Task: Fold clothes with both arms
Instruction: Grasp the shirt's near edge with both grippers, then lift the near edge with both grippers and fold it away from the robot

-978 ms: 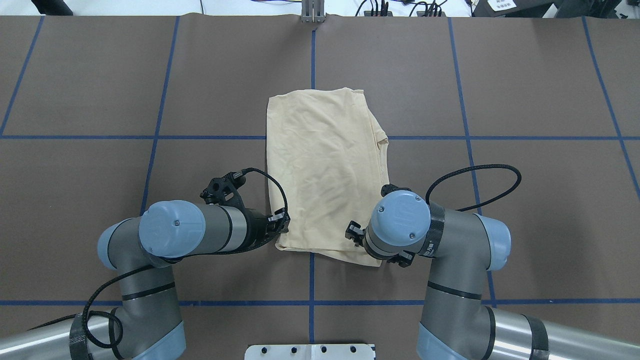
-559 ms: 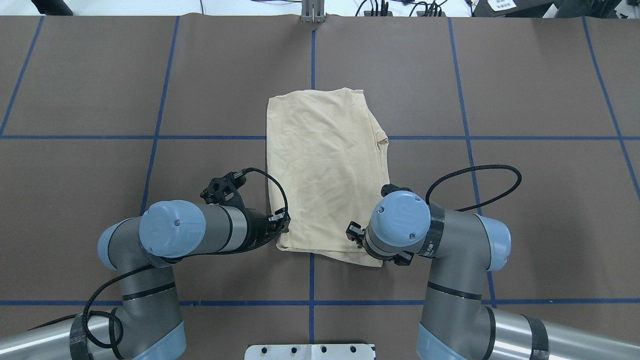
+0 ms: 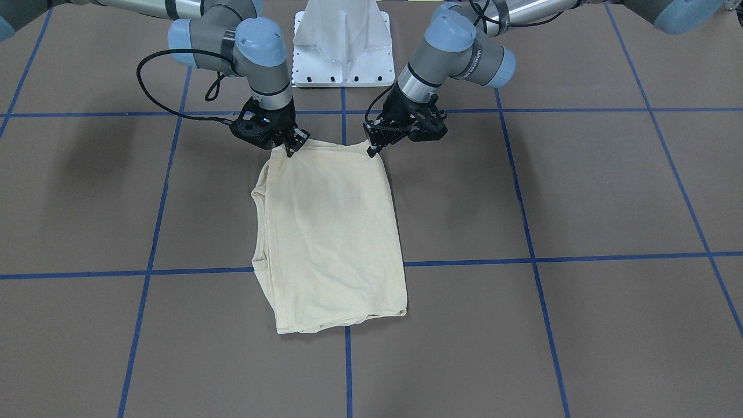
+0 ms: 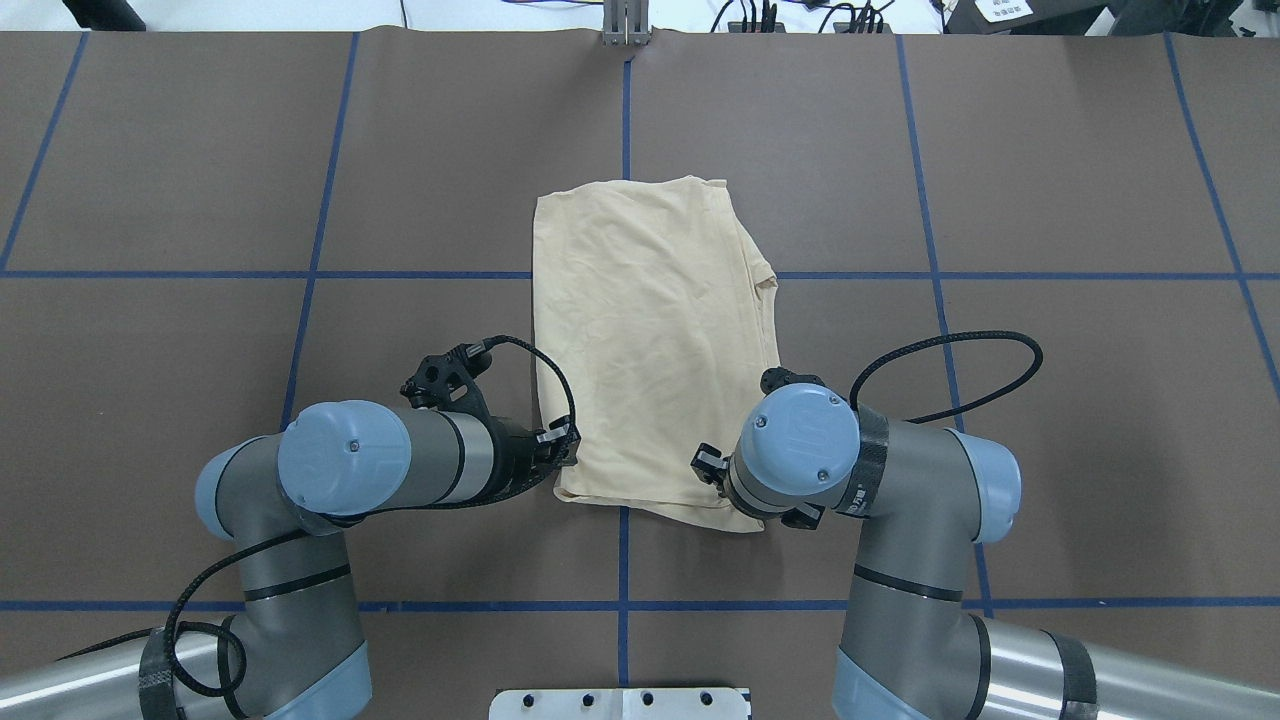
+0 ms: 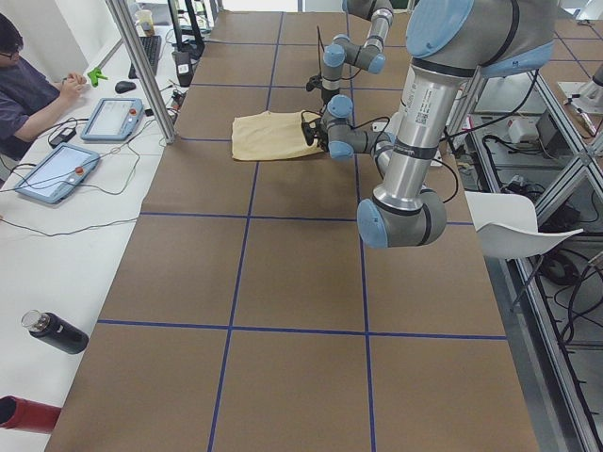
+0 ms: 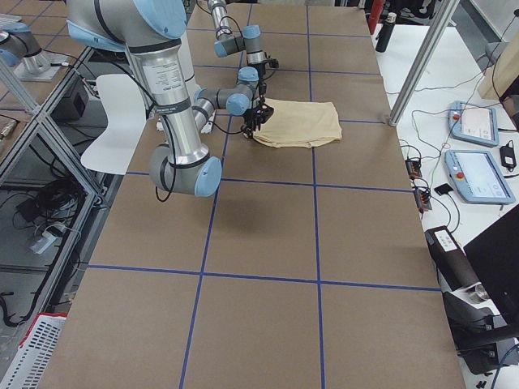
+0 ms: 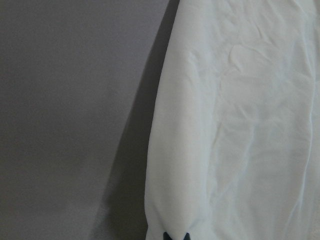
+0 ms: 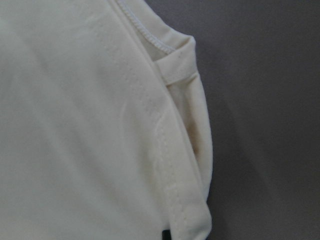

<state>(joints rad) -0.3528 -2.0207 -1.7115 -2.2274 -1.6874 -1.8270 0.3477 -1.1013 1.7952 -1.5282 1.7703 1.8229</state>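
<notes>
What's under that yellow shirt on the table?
Only the brown table shows around the shirt, with blue tape lines running in under it. Its own folded layers peek out at one side. Anything else beneath is covered.

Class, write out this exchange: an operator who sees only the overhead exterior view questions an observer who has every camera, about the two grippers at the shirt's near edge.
Operator: The wrist hides my right gripper. Where is it?
Observer: In the front-facing view, the right gripper points down onto the T-shirt's robot-side corner.
Operator: Is the left gripper open or shut?
Observer: The left wrist view shows the left gripper with its fingertips close together at the cloth's edge, so it looks shut on the cloth.
Operator: Is there more than one layer at the right corner?
Observer: Yes. The right wrist view shows a stitched hem lying over another layer there.
</notes>
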